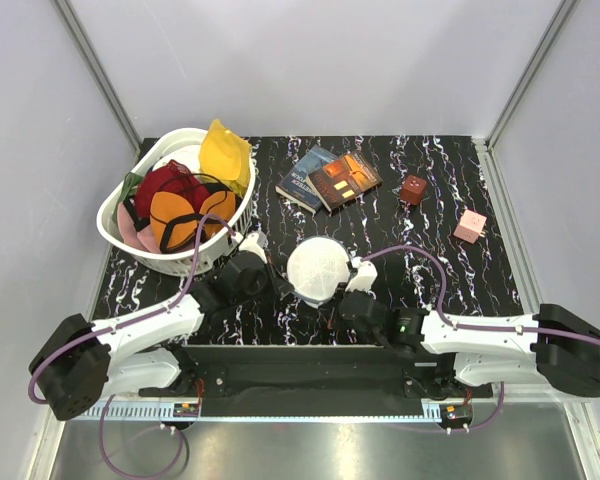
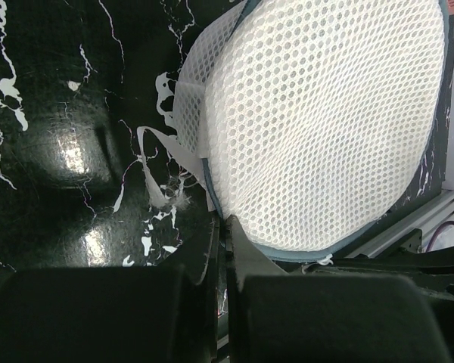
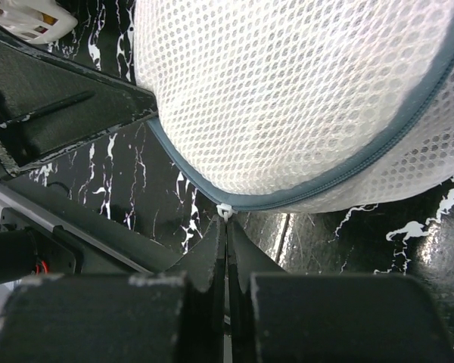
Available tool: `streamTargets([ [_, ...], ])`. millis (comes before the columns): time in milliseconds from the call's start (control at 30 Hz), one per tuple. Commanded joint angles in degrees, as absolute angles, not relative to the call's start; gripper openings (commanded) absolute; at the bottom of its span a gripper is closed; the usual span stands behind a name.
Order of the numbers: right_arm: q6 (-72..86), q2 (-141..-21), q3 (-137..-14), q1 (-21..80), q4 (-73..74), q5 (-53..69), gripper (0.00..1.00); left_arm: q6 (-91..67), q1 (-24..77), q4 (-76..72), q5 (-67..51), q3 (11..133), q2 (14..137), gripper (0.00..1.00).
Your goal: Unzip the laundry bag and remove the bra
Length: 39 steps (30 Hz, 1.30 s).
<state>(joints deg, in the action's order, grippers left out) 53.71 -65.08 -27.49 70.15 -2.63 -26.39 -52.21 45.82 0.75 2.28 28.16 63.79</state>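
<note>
A black desk (image 1: 430, 290) veined with white carries everything. At its far left stands a white slotted basket (image 1: 110, 235) heaped with clothes: a yellow piece (image 1: 225, 155), a red one (image 1: 170, 185) and an orange-cupped bra with black trim (image 1: 175, 215). The laundry bag (image 1: 320, 268), a round white mesh pouch with a grey-trimmed rim, sits near the desk's front edge at the centre, between the two arms, lying with one flat disc upward. It is zipped closed along the stretch of rim that the wrist cameras show, and nothing can be made out through the mesh. Two books (image 1: 330, 178) lie overlapping at the far centre. The left end effector (image 2: 225, 227) is closed tight, its tips pressed against the bag's grey rim on the left; I cannot tell whether any trim is pinched. The right end effector (image 3: 225, 223) is also fully closed, at the bag's near right rim, nipping the zip pull. A pink box (image 1: 470, 226) and a maroon box (image 1: 413, 189) rest far right, apart. The zip pull (image 3: 225, 210) is a tiny white tab on the grey seam.
</note>
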Motion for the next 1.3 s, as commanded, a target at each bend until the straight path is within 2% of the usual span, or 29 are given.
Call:
streamTargets([
  [0,54.58,-64.33,-27.07,70.66,-0.44,-29.62,0.00,-50.10,45.53,1.04,6.24,30.59,63.11,0.00],
  [400,52.12,-70.74,-31.81,70.58,-4.03,-23.04,0.00,-44.04,43.77,1.49,5.45,38.66,69.95,0.00],
  [433,51.95,-71.62,-32.16,70.75,-5.00,-22.16,0.00,-44.03,43.68,1.76,4.93,39.02,70.05,0.02],
  [533,51.33,-75.22,-34.01,70.66,-8.52,-19.87,0.00,-44.12,43.59,2.37,4.31,38.68,69.09,0.21],
  [567,51.24,-77.06,-35.23,70.66,-8.96,-19.17,0.00,-44.56,43.59,2.63,4.22,38.24,67.95,0.33],
  [767,49.22,-82.43,-40.16,70.66,-10.28,-17.40,0.00,-47.01,43.68,2.81,3.52,32.18,61.19,0.54],
  [967,48.69,-84.11,-41.92,70.66,-10.72,-17.67,0.00,-51.06,43.77,1.06,0.97,25.67,56.26,0.53],
  [1267,48.95,-84.29,-41.92,70.66,-10.90,-17.23,0.00,-54.58,44.12,-5.35,-2.55,21.62,57.39,0.49],
])
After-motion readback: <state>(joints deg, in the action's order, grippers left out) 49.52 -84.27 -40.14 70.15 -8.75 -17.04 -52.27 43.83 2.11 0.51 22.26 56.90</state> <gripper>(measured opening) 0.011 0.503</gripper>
